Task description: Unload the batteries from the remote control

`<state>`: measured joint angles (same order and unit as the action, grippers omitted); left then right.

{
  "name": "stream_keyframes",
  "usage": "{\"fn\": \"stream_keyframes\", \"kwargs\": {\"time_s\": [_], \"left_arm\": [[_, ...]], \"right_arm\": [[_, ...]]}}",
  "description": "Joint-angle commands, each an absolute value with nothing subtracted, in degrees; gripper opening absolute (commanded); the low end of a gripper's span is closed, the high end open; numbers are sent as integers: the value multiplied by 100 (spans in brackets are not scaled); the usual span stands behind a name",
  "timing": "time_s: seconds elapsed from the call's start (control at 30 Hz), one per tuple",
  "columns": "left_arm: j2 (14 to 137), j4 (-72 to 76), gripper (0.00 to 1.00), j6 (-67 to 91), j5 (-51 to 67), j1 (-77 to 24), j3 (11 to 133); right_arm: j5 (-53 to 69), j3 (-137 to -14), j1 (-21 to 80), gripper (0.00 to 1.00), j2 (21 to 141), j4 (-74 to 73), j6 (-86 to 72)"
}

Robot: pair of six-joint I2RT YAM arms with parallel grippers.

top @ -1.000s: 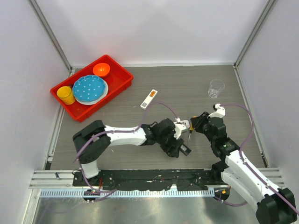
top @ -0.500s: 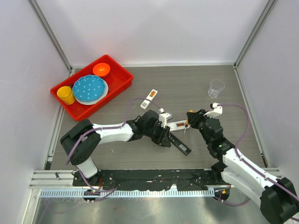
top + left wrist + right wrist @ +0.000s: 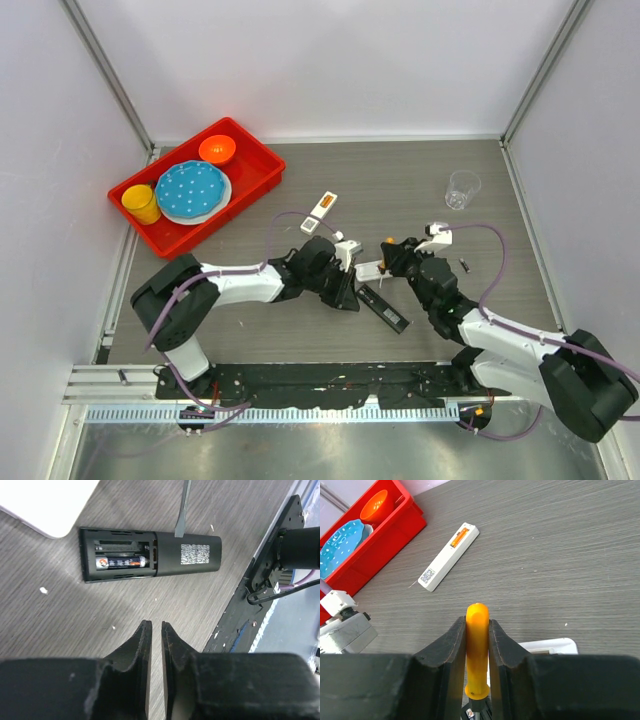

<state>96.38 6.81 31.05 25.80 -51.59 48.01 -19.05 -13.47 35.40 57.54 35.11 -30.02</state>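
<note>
Left gripper (image 3: 155, 625): jaws drawn almost together with only a thin slit between them, pinching nothing; it hangs just left of the black remote (image 3: 385, 308)
Right gripper (image 3: 477, 624): pressed onto the orange handle of the screwdriver (image 3: 477, 650), whose shaft reaches down toward the near side
Black remote: flat on the table near its middle, back up and cover off, just near of both grippers
Battery (image 3: 122, 561): one dark cell with an orange end, in the slot on the left gripper's side; the other slot looks empty
Long axis: the remote runs far-left to near-right, and the battery lies along it in the far-left end, the end closest to both grippers
Deciding relation: the battery sits right and slightly near of the left gripper, and near of the right one; the screwdriver tip stands at the remote's far edge beside the compartment, contact unclear, so the right arm's tool looks the closer to it
White remote (image 3: 447, 557): well apart on the far side, an orange battery (image 3: 460, 535) showing in its back
Change from a second ago: the left gripper then covered the black remote; it has drawn back left, leaving the remote bare, and the right gripper has come left with the screwdriver; the white remote has not moved
</note>
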Motion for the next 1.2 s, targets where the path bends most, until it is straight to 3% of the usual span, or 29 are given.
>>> {"fn": "stream_keyframes", "kwargs": {"time_s": [0.0, 0.2, 0.47, 0.73, 1.17], "left_arm": [[9747, 633, 13, 3111, 2470, -5028, 4781], [9852, 589, 0, 3261, 2523, -4922, 4729], [10063, 765, 0, 3568, 2671, -4904, 4746], [10432, 738, 0, 3674, 2927, -4896, 5080], [10608, 378, 0, 3718, 2505, -4904, 5379]], "right_arm": [[-2135, -1397, 3682, 1, 6142, 4429, -2830], [-2338, -1380, 3911, 1, 6802, 5132, -2804], [-2847, -1424, 4227, 1, 7654, 5739, -2733], [-3410, -1679, 4289, 1, 7910, 5335, -2786], [-2866, -1688, 4289, 1, 8218, 5212, -2918]]}}
